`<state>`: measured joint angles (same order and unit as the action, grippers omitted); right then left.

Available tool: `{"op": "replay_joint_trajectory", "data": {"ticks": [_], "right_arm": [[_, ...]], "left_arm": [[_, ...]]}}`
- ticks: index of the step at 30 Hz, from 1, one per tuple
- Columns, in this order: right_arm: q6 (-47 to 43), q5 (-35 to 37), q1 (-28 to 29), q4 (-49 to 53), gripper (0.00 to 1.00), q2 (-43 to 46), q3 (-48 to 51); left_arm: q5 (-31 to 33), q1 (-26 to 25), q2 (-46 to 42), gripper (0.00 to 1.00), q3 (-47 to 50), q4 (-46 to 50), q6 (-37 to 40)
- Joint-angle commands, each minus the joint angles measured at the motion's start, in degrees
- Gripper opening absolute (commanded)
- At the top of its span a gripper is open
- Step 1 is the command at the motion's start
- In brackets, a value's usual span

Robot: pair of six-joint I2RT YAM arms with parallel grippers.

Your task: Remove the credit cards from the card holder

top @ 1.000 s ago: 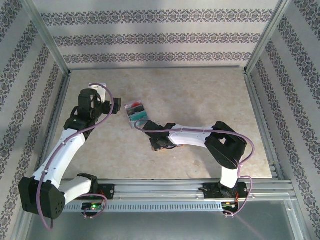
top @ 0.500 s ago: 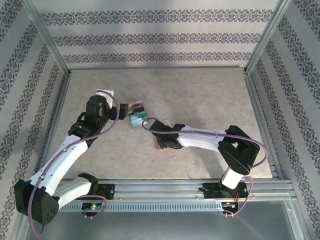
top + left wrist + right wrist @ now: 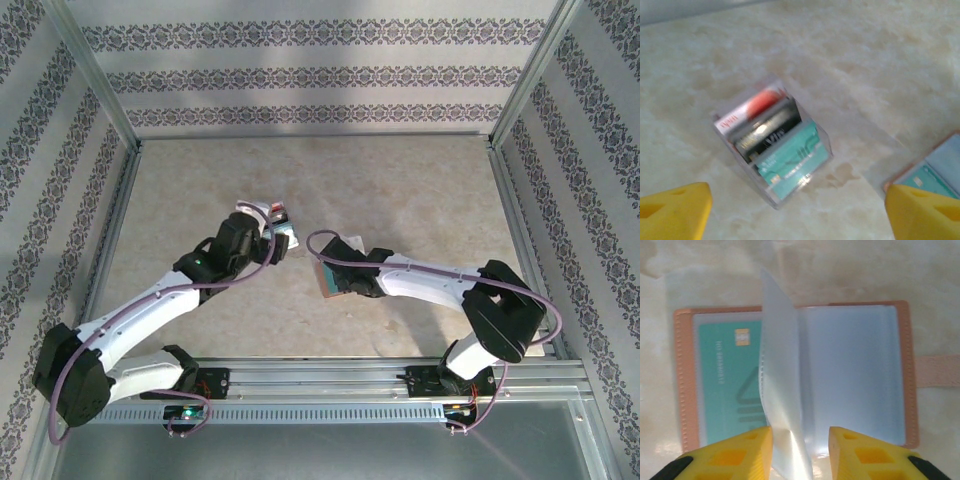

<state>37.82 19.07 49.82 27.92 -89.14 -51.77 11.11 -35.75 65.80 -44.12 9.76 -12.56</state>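
Step in hand, by my read: emptying the last filled pocket. The card holder (image 3: pixel 906 365) lay open and flat near the middle of the surface (image 3: pixel 400 190), brown edge outward and grey-blue lining up. One teal card (image 3: pixel 725 375) sat in the pocket left of the spine in the right wrist view. The other pocket looked empty, though glare made that hard to tell. One clear leaf (image 3: pixel 782 365) stood up along the spine, between the right fingers (image 3: pixel 865 455). These were partly open with a visible gap, hovering at the holder's near edge and pinching nothing I could see. The left fingers (image 3: pixel 675 210) were spread wide and held nothing, poised over the stack of credit cards (image 3: pixel 772 135), which lay near the holder but apart from it. Stack count was three: one red-and-white card (image 3: pixel 752 107), one dark card (image 3: pixel 767 132), one second teal card (image 3: pixel 790 157). They were fanned and overlapping, seemingly in or under something clear; cannot tell what. That made four cards in view, one holder, one leaf. The task looked most of the way done, with one card to go as far as seen. The next move likely calls for getting the leaf aside, then a thin pinch on the teal card's exposed edge and a slide along the pocket. The holder may drag with it unless pinned, and the left fingers were not on it.
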Motion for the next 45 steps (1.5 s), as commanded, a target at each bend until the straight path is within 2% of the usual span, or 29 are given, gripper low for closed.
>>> {"op": "replay_joint_trajectory", "data": {"ticks": [1, 7, 12, 14, 17, 20, 24, 26, 29, 32, 39, 45], "right_arm": [[0.5, 1.0, -1.5, -0.4, 0.33, 1.2, 1.8], [0.3, -1.0, -4.0, -2.5, 0.28, 2.6, 3.9], [1.2, -2.6, -6.1, -3.6, 0.31, 3.3, 5.9], [1.3, -2.6, -6.7, -3.5, 0.32, 3.3, 6.4], [1.1, -1.9, -7.6, -3.4, 0.33, 3.2, 7.3], [0.9, -0.9, -8.5, -2.9, 0.33, 2.3, 7.9], [0.6, 0.4, -8.6, -2.1, 0.32, 0.7, 7.9], [0.7, 0.8, -8.5, -1.0, 0.31, 0.2, 7.5], [0.9, 1.5, -8.6, 0.2, 0.31, 1.8, 7.3], [1.0, 2.1, -8.7, 0.9, 0.31, 3.0, 7.2], [0.8, 5.9, -10.2, 9.2, 0.29, 15.4, 5.6], [0.3, -1.5, -10.4, 7.9, 0.25, 25.1, 5.6]], "left_arm": [[1.0, -3.5, 1.9, 0.85, 2.0, -5.3, -5.1], [-1.5, -9.8, 9.7, 0.78, 2.3, -9.8, -5.3], [-4.0, -13.4, 17.8, 0.70, 1.0, -13.8, -6.1], [-5.0, -14.2, 20.5, 0.69, 0.1, -14.9, -6.3], [-6.6, -14.6, 23.9, 0.68, -1.1, -15.5, -7.0], [-7.4, -14.7, 26.0, 0.61, -1.2, -16.2, -7.7], [-7.9, -14.7, 27.7, 0.60, -1.9, -16.0, -7.7], [-8.1, -14.7, 28.3, 0.55, -2.2, -16.3, -7.7], [-8.2, -14.7, 29.0, 0.48, -2.5, -16.7, -7.7], [-8.3, -14.7, 29.3, 0.46, -2.6, -16.9, -7.7], [-7.5, -14.7, 31.0, 0.41, -3.2, -17.2, -8.3], [-7.2, -14.7, 31.0, 0.41, -2.9, -17.3, -8.9]]}}
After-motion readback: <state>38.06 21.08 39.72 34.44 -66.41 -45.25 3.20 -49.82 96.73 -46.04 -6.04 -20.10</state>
